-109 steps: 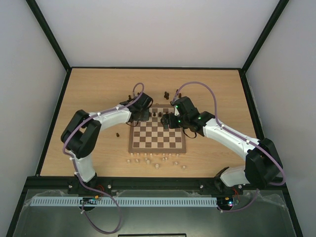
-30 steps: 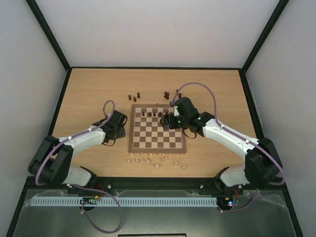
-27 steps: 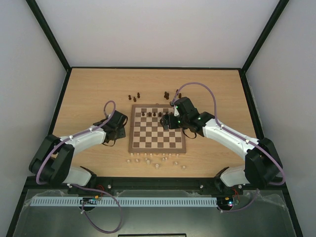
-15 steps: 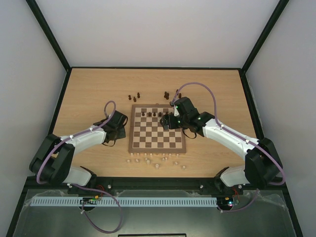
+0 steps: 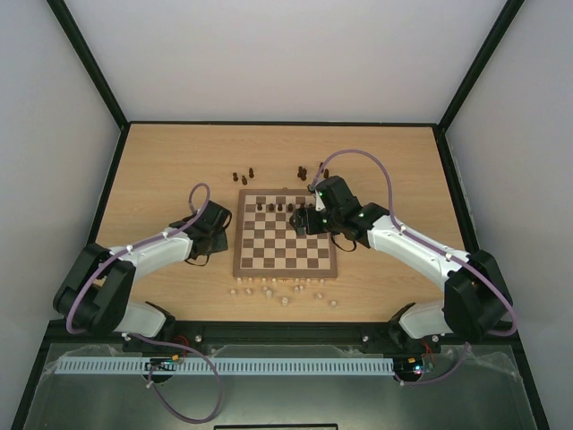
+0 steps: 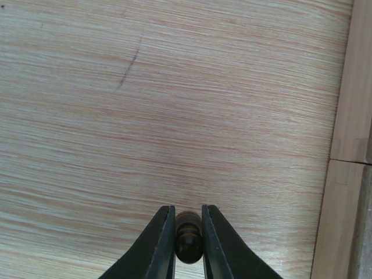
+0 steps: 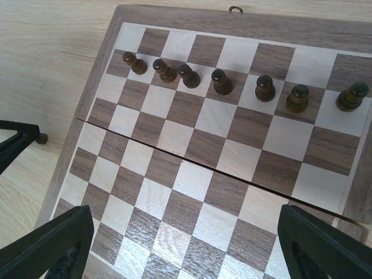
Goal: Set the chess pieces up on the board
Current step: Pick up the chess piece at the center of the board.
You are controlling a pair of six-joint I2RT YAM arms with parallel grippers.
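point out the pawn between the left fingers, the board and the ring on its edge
pawn (image 6: pixel 188 247): left wrist view, its dark middle
board (image 7: pixel 192 174): right wrist view, a bare cream square
ring (image 7: pixel 235 8): right wrist view, its metal loop

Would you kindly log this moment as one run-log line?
left tool: shut on dark piece, beside board | right tool: open, over board | seven dark pawns in one row
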